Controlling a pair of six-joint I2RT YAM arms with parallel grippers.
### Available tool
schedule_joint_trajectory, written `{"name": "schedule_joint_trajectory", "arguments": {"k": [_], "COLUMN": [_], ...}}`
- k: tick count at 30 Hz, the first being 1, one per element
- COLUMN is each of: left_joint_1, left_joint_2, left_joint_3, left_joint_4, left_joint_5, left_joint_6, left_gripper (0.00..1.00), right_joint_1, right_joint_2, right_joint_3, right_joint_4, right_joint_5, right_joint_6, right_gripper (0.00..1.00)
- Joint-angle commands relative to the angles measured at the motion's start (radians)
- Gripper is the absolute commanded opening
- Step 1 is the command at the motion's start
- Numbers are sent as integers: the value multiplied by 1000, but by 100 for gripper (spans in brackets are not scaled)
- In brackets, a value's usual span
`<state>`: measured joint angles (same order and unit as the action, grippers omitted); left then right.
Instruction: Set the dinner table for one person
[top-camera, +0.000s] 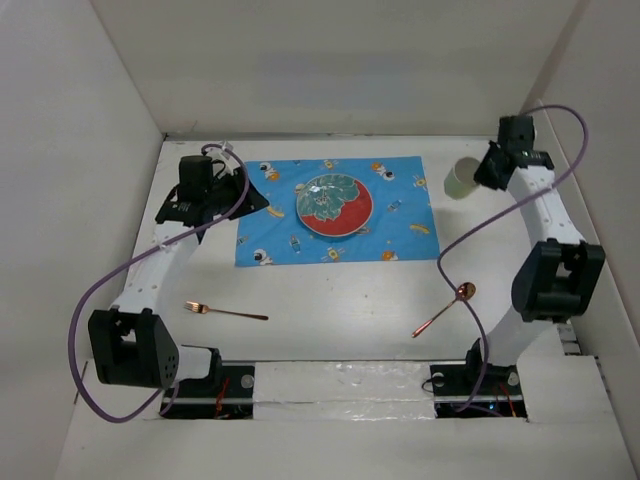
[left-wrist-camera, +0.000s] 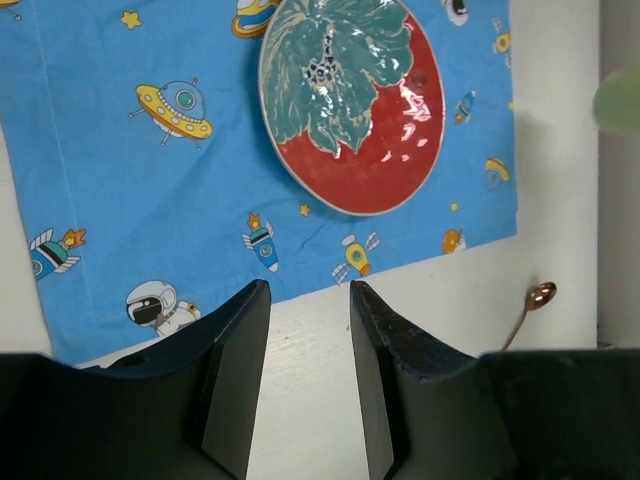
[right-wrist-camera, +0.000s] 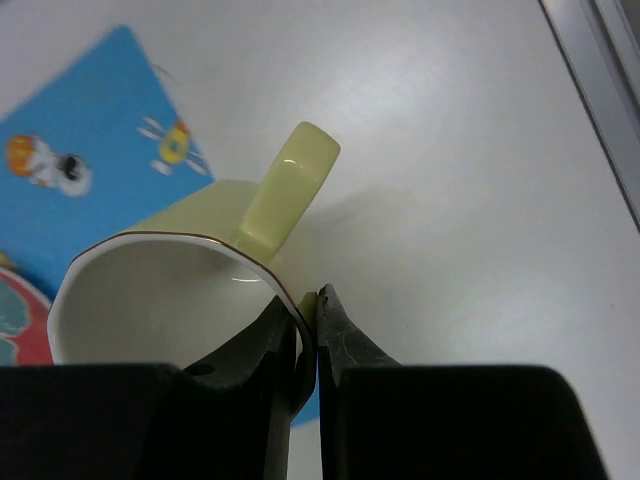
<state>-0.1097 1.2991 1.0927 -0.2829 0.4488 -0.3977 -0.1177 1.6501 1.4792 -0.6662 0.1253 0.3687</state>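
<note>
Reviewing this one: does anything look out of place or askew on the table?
Yes. The fork and spoon lie askew on the bare dinner table, well apart from the placemat that holds the plate. The right gripper pinches the cup wall by the mat's right edge. Nothing spilled or broken.

- We see the dinner table (top-camera: 340, 310) as smooth, matt white.
- The placemat (top-camera: 270, 240) looks like thin printed cloth, matt.
- The plate (top-camera: 335, 205) is glossy, glazed ceramic.
- The mug (right-wrist-camera: 150, 290) looks glazed too, shiny inside.
- The fork (top-camera: 225, 311) and spoon (top-camera: 445, 308) are polished coppery metal.
</note>
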Motion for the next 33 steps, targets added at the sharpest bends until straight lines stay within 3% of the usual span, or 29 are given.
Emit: {"name": "schedule_joint_trajectory", "arguments": {"k": [1, 4, 5, 9, 13, 23, 24, 28, 31, 33], "left_joint_1": [-42, -149, -225, -358, -367, -367, -367, -367, -367, -367], "left_joint_2": [12, 29, 37, 55, 57, 89, 94, 106, 111, 115], "left_joint_3": [71, 126, 140, 156, 130, 122, 122, 133, 145, 154], "left_joint_4": [-33, -100, -117, -156, -145, -114, -108, -105, -113, -117], "left_joint_5": [-76, -227, -340, -519, -507, -455, -455, -424, -424, -421], "left_joint_6": [54, 121, 141, 186, 154, 111, 108, 102, 103, 106], "left_gripper": [35, 36, 36, 36, 36, 36, 36, 36, 36, 36], "right_joint_1": [87, 144, 164, 197, 222, 253, 253, 265, 253, 225], "right_joint_2": [121, 272, 340, 518, 660, 778, 780, 763, 719, 657], "right_joint_3": [252, 441, 487, 731, 970, 1017, 1009, 980, 978, 975], "right_joint_4": [-14, -62, -75, -167, -246, -231, -230, -202, -184, -177], "right_joint_5": [5, 16, 14, 25, 45, 82, 94, 94, 53, 15], "right_joint_6": [-31, -40, -43, -71, -82, -89, -91, -85, -67, -47], "right_gripper": [0, 0, 0, 0, 0, 0, 3, 41, 51, 53]}}
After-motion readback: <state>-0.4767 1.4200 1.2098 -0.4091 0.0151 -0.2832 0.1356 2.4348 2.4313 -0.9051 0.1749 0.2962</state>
